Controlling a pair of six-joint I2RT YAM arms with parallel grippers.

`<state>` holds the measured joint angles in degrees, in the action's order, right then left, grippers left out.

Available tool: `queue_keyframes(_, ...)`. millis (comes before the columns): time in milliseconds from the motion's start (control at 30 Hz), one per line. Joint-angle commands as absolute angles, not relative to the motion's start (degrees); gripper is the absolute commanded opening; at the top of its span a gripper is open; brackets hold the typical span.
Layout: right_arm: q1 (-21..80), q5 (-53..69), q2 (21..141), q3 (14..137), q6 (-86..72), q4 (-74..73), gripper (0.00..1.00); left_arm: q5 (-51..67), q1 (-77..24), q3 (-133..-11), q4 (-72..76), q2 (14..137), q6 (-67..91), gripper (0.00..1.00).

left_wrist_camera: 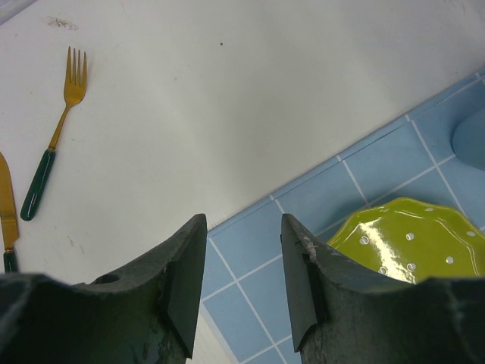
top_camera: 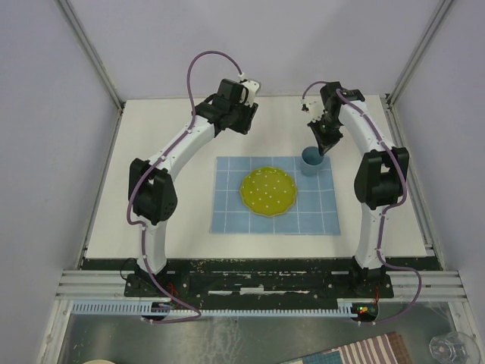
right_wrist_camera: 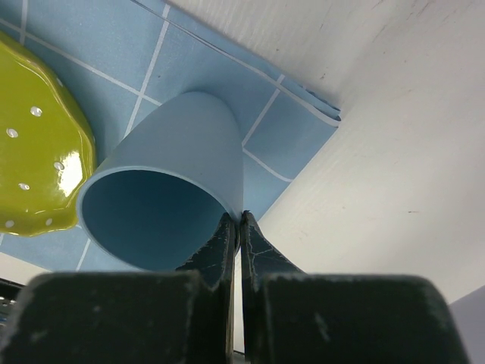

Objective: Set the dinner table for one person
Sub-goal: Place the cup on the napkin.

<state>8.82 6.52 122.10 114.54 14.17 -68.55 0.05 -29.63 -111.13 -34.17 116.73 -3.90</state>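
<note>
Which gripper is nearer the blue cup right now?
Right. The right gripper pinches the rim of the blue cup, one finger inside; the left gripper hangs open above the table past the far edge of the cloth, clear of the cup.

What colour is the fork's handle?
Dark green; the rest of the fork is gold. It shows best in the left wrist view.

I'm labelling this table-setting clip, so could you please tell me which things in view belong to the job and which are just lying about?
Belong to the job: dinner table, blue grid placemat, yellow-green plate, blue cup, fork, knife.

Just lying about, off the table below the arms' bases: striped cloth, clear glass item.
</note>
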Motion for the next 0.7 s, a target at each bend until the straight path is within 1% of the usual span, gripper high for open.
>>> queue_keyframes(0, 8.53, 7.6, 123.22, 117.15, 13.09, -68.32, 0.02, 0.0, -29.46, -112.61, -32.73, 114.73, -5.45, 0.51)
queue_keyframes(100, 8.53, 7.49, 123.27, 117.16, 13.1, -68.55, 0.02, -0.01, -29.45, -112.67, -32.75, 114.85, -5.29, 0.51)
queue_keyframes(133, 8.53, 6.87, 123.23, 117.16, 12.97, -68.41, 0.04, 0.02, -29.44, -112.76, -32.72, 114.89, -5.23, 0.51)
queue_keyframes(167, 8.53, 6.58, 123.29, 117.16, 12.78, -68.45, 0.12, 0.08, -29.51, -112.7, -32.74, 114.91, -5.13, 0.51)
queue_keyframes(200, 8.53, 6.34, 123.34, 117.22, 12.64, -68.56, 0.23, 0.09, -29.45, -112.82, -32.77, 114.97, -5.1, 0.51)
queue_keyframes(233, 8.53, 6.0, 123.39, 117.28, 12.43, -68.57, 0.31, 0.04, -29.51, -112.89, -32.7, 115.03, -4.98, 0.51)
queue_keyframes(267, 8.55, 5.9, 123.32, 117.25, 12.35, -68.56, 0.35, 0.08, -29.46, -112.88, -32.7, 115.07, -4.86, 0.51)
queue_keyframes(333, 8.53, 5.86, 123.4, 117.33, 12.35, -68.55, 0.39, 0.28, -29.51, -113.0, -32.74, 115.27, -4.83, 0.51)
queue_keyframes(367, 8.53, 5.7, 123.42, 117.36, 12.31, -68.41, 0.44, 0.39, -29.53, -113.21, -32.7, 115.32, -4.83, 0.51)
queue_keyframes(433, 8.51, 5.27, 123.51, 117.49, 12.02, -68.38, 0.47, 0.47, -29.5, -113.42, -32.75, 115.38, -4.83, 0.51)
queue_keyframes(667, 8.5, 5.4, 123.03, 119.0, 11.07, -68.24, 0.5, 0.46, -29.45, -113.78, -32.91, 115.63, -4.99, 0.51)
